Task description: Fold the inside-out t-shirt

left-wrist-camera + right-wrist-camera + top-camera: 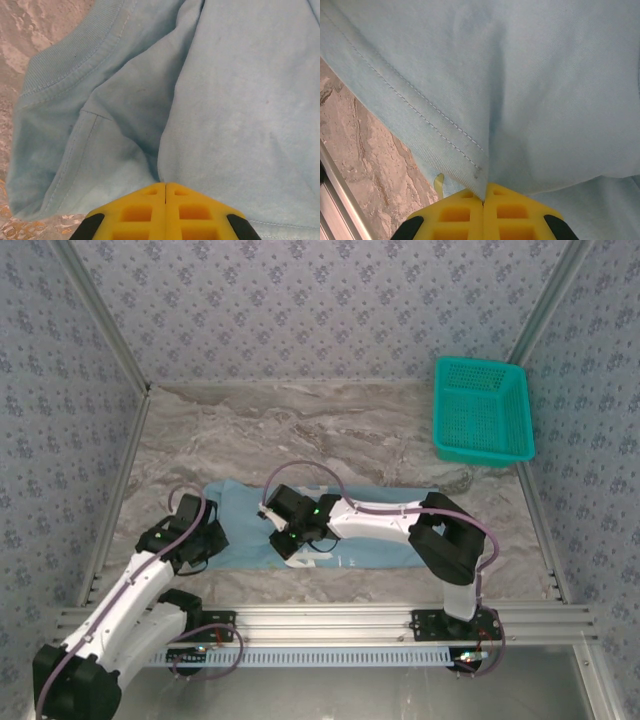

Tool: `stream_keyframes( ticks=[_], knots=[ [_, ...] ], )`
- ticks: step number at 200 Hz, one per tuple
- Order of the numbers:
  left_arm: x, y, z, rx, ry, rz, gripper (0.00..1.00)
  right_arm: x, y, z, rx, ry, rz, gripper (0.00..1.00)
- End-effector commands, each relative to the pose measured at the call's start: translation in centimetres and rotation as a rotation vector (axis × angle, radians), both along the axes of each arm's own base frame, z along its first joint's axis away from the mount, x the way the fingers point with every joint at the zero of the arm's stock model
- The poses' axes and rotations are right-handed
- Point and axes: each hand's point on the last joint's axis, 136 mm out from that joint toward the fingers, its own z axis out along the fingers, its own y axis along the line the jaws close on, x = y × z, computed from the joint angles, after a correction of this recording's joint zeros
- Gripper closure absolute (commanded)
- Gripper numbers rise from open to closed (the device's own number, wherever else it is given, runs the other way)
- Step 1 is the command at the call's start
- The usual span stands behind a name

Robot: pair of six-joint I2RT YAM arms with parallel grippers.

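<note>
The light blue t-shirt (240, 525) lies flat on the table (330, 435), close to the teal basket (480, 454), nearer the arms and to its left. The left claw (165, 186) is pressed together at the shirt end farthest from the basket, its tips nipping a crease near a ribbed band (65, 50). The right claw (484, 192), on the side closer to the basket, is pressed together on the stitched hem (420, 115).

Both bites look shallow, so the cloth could slide out as soon as either arm lifts. The left pinch may hold only the top layer, which would peel away and leave the rest lying. If the arms rise unevenly, the shirt will probably twist and the fold land crooked.
</note>
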Motion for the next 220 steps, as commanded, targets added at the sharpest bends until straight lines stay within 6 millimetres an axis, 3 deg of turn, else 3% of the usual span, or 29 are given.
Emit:
stream_keyframes(
  ticks=[1,28,44,54,76,103,118,122,145,184,220],
  knots=[
    [-0.8,0.8,-0.7,0.027,0.029,0.042,1.00,-1.5,-0.9,-0.6,-0.031,0.033,0.040,1.00],
    [-1.1,0.6,-2.2,0.030,0.054,0.035,1.00,-1.9,-1.3,-2.0,-0.073,0.063,0.054,0.91],
    [-1.0,0.7,-2.5,0.041,0.054,0.029,0.79,-1.9,-1.4,-1.9,-0.083,0.060,0.066,0.79],
    [-0.8,0.8,-2.3,0.047,0.044,0.030,0.66,-1.9,-1.2,-1.3,-0.074,0.055,0.071,0.70],
    [-0.1,1.4,-1.2,0.090,0.006,0.025,0.52,-2.2,-1.0,0.3,-0.031,0.057,0.094,0.60],
    [1.7,1.6,1.0,0.136,-0.073,-0.002,0.47,-1.9,-1.8,3.1,0.034,0.041,0.110,0.53],
    [3.5,-0.1,1.9,0.084,-0.128,-0.062,0.47,-0.1,-3.0,4.4,0.074,0.033,0.049,0.52],
    [3.9,-0.7,2.1,0.065,-0.139,-0.081,0.47,0.1,-4.1,3.4,0.054,0.050,0.022,0.52],
    [6.3,-4.0,2.0,-0.034,-0.161,-0.188,0.46,3.7,-7.5,3.0,0.061,0.084,-0.149,0.52],
    [9.2,-6.5,0.7,-0.049,-0.142,-0.287,0.46,8.8,-13.7,0.5,-0.032,0.114,-0.411,0.51],
    [9.7,-8.0,-1.4,-0.026,-0.059,-0.362,0.46,11.9,-19.7,-2.1,-0.105,0.151,-0.590,0.51]
  ],
)
